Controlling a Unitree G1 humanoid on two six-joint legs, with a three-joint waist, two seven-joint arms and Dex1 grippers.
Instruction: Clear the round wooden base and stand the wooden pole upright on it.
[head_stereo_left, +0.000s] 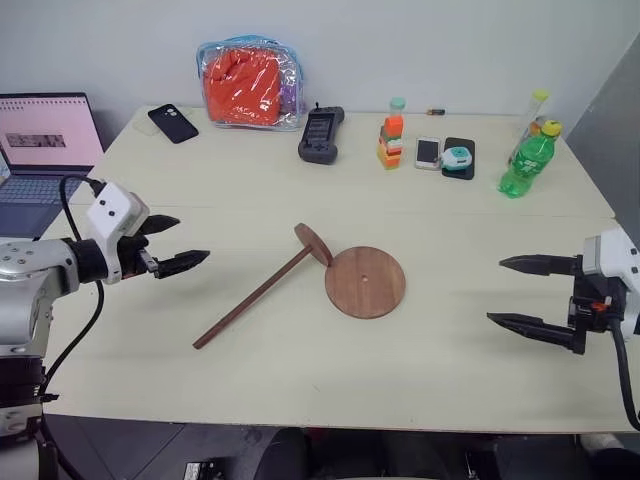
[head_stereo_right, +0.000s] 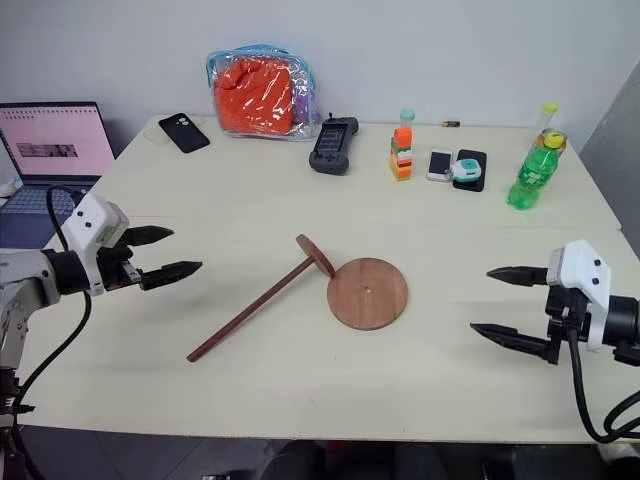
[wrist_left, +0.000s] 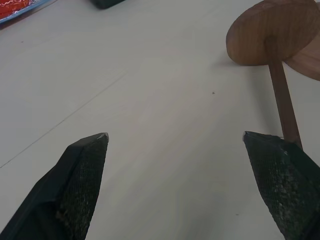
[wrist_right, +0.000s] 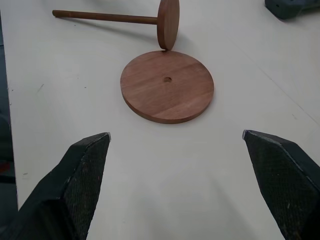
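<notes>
The round wooden base (head_stereo_left: 365, 282) lies flat in the middle of the table, bare, with a small hole at its centre; it is also in the right wrist view (wrist_right: 167, 85). The wooden pole (head_stereo_left: 256, 294) lies on its side beside it, its end disc (head_stereo_left: 313, 244) tilted on edge and touching the base's rim, the rod running toward the near left. My left gripper (head_stereo_left: 176, 243) hovers open left of the pole, empty. Open and empty too, my right gripper (head_stereo_left: 528, 291) hangs to the right of the base.
Along the far edge stand a bag with orange contents (head_stereo_left: 248, 82), a black phone (head_stereo_left: 173, 123), a black handset (head_stereo_left: 321, 134), stacked coloured blocks (head_stereo_left: 391, 140), a white phone (head_stereo_left: 428, 152) and a green bottle (head_stereo_left: 527, 160). A laptop (head_stereo_left: 42, 145) sits off the left edge.
</notes>
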